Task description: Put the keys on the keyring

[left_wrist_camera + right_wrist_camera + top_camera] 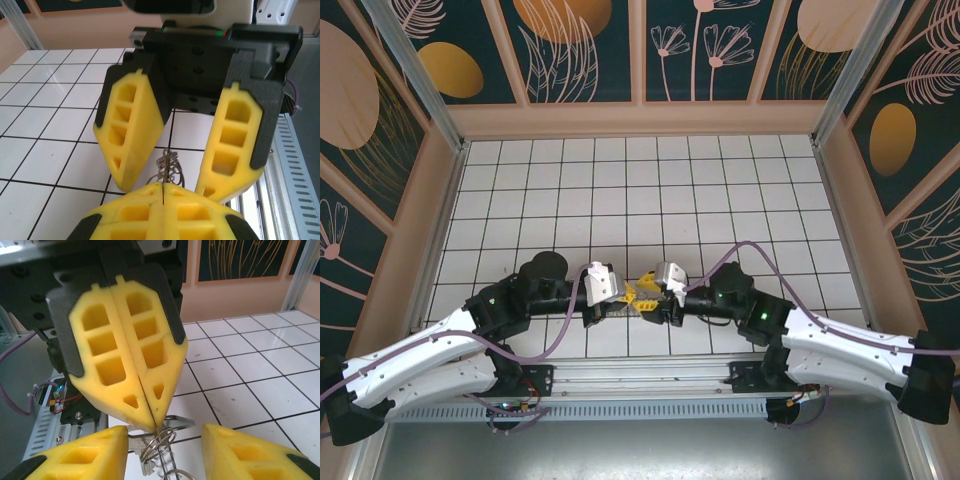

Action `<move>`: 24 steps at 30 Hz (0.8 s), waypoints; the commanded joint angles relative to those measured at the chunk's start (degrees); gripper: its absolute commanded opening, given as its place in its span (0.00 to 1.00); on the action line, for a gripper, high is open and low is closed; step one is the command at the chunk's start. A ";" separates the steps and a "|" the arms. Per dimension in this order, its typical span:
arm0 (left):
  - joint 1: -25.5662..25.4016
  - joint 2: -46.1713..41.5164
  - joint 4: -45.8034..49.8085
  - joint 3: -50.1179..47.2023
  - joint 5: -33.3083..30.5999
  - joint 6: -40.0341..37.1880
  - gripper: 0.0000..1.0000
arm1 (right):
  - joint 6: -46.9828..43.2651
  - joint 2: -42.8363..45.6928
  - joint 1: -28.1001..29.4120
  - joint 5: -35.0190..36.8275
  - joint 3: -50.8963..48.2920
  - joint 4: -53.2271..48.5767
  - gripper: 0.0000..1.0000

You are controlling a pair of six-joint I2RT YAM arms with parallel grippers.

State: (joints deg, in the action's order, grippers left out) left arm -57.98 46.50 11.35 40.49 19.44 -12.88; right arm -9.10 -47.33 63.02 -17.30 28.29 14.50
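Observation:
The keyring [159, 445] is a bundle of thin grey wire coils hanging well above the white tiles. My left gripper [163, 186] is shut on its top edge, and the coils [170, 167] stick out past the closed yellow tips. In the right wrist view those shut fingers [130, 355] point down at the ring. My right gripper [165, 436] is open, one finger on each side of the ring, touching nothing. A flat silver key [178, 423] sits right behind the coils; I cannot tell whether it is threaded on. From above, both grippers [640, 297] meet tip to tip.
Both arms reach in over the near edge of the white tiled floor [640, 200]. A metal rail [640, 375] runs along that edge. Patterned walls [640, 60] close in the back and both sides.

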 commanded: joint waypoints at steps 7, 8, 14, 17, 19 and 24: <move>-0.02 -0.90 -2.13 0.97 0.60 -1.55 0.00 | -0.54 7.06 0.27 6.95 -0.26 -3.01 0.43; 0.03 -0.81 -2.13 1.09 0.64 -1.63 0.00 | -0.49 7.08 0.09 8.87 -0.09 -3.59 0.43; 0.00 -1.06 -2.13 1.43 1.38 -1.54 0.00 | -0.51 4.70 -1.50 12.62 1.03 -6.41 0.42; 0.01 -1.39 -2.04 1.43 1.86 -1.43 0.00 | -0.42 3.80 -1.46 12.11 0.76 -6.07 0.42; 0.05 -1.39 -2.04 1.52 2.42 -1.53 0.00 | -0.48 3.44 -1.56 11.20 0.45 -5.40 0.43; 0.02 -0.98 -1.77 1.88 2.63 -1.57 0.00 | -0.47 2.29 -1.75 8.09 0.30 -4.62 0.43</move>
State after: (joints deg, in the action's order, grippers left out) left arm -57.98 46.13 11.35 40.51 20.60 -13.50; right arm -9.10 -44.62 61.63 -7.35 28.29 8.54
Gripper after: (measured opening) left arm 0.046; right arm 0.427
